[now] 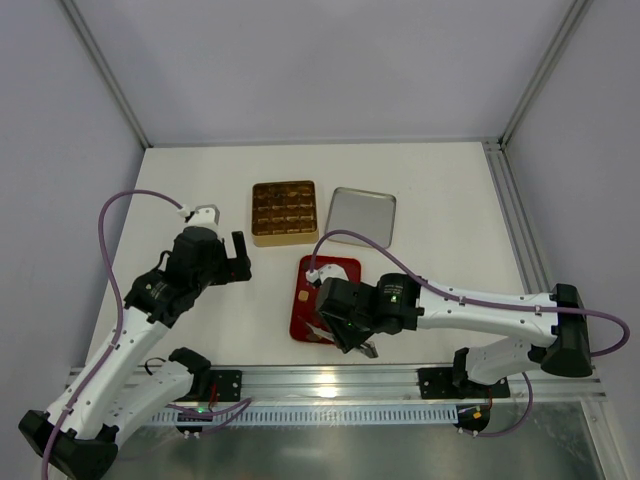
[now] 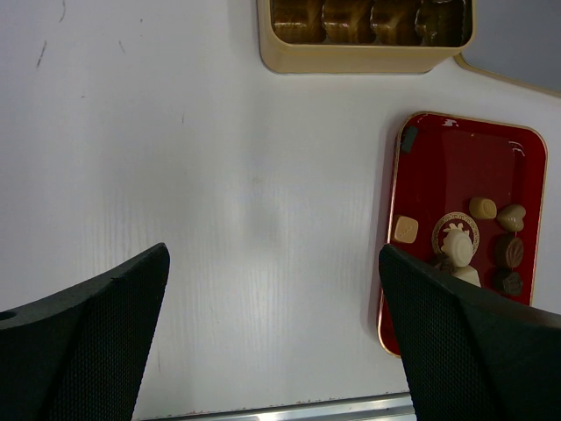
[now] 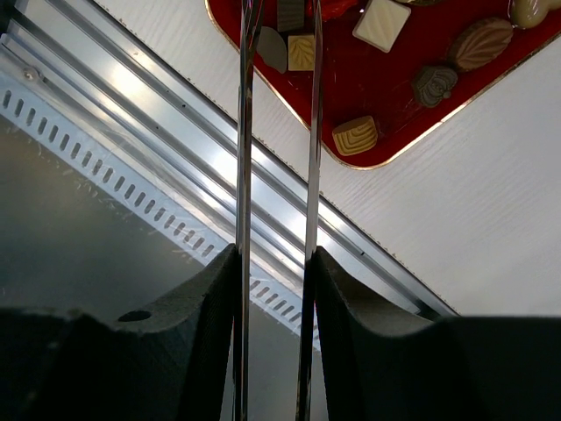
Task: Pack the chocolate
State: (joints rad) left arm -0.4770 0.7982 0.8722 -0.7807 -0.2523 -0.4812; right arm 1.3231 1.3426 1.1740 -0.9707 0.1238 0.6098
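Chocolate (image 2: 483, 208) lies loose on the red tray (image 2: 456, 158), close to the front edge of the bench (image 2: 219, 175). My left pincer (image 2: 273, 263) hangs released, jaws wide, over the bench beside the tray. My right pincer (image 3: 276, 250) points two thin blades (image 3: 244, 132) at the tray's near-corner pieces. Whether they grasp one, I cannot tell.

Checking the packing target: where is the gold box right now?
In the top view the gold box sits slightly left of centre, the silver lid just to its right and the red tray on its near side.
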